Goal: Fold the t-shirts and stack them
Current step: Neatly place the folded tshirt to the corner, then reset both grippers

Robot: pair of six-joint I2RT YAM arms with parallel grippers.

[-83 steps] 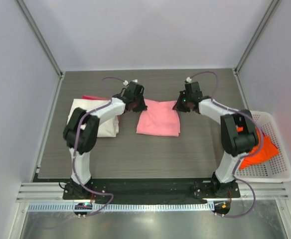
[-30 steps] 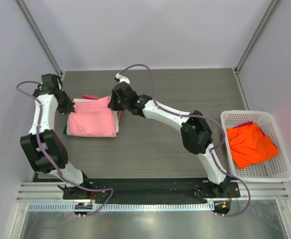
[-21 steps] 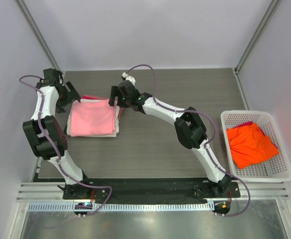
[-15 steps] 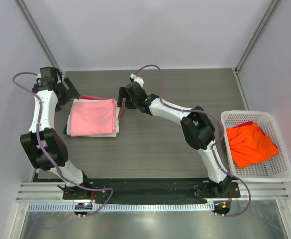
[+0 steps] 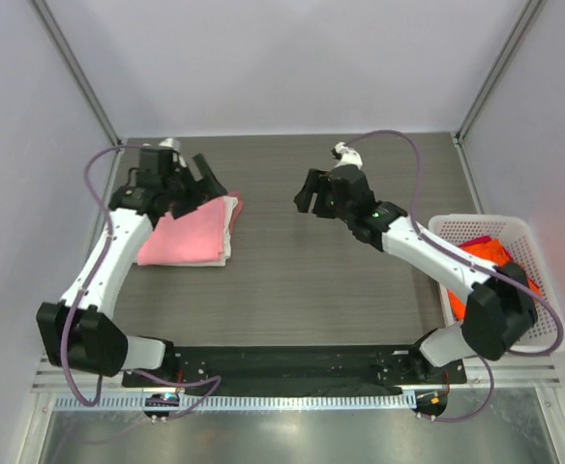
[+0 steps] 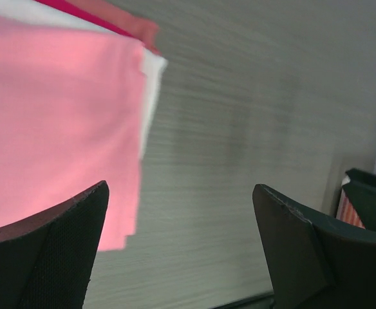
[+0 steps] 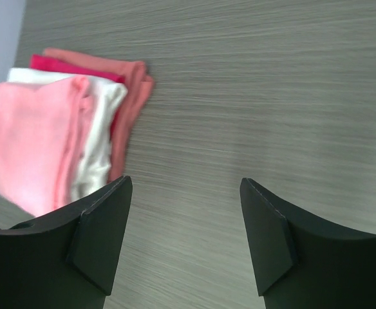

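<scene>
Four-layer stack (image 7: 72, 129): sits at 9 o'clock on the table (image 5: 312, 280). The pink shirt (image 5: 181, 242) is on top, and the white shirt (image 7: 101, 151), red shirt (image 7: 65, 66) and coral shirt (image 7: 129, 96) show past its edge.
Orange shirt (image 5: 490, 253): a loose, unfolded heap in the basket (image 5: 546, 329) at 4 o'clock, partly hidden by the right arm.
Left gripper (image 6: 180, 193): jaws spread wide with nothing between them. It hovers over the stack's 1 o'clock corner, high above the cloth.
Right gripper (image 7: 185, 180): jaws also spread wide and empty. It is above bare table toward 12 o'clock, well apart from both stack and basket.
Step in hand: as I read it, the stack is settled and the orange shirt and a crimson one under it are left to fetch.
Left arm, done well: stay high while swinging away, so no finger catches the pink corner and skews the top layer.
Right arm, done well: go to 4 o'clock and pinch one edge of the heap, such as a shoulder or hem, not the bunched middle. Lift high enough to clear the basket wall.
Landing spot: the open table centre, with room to spread the shirt flat and away from the stack.
Risk: soft cotton may snag the mesh, and the light basket may lift with it.
</scene>
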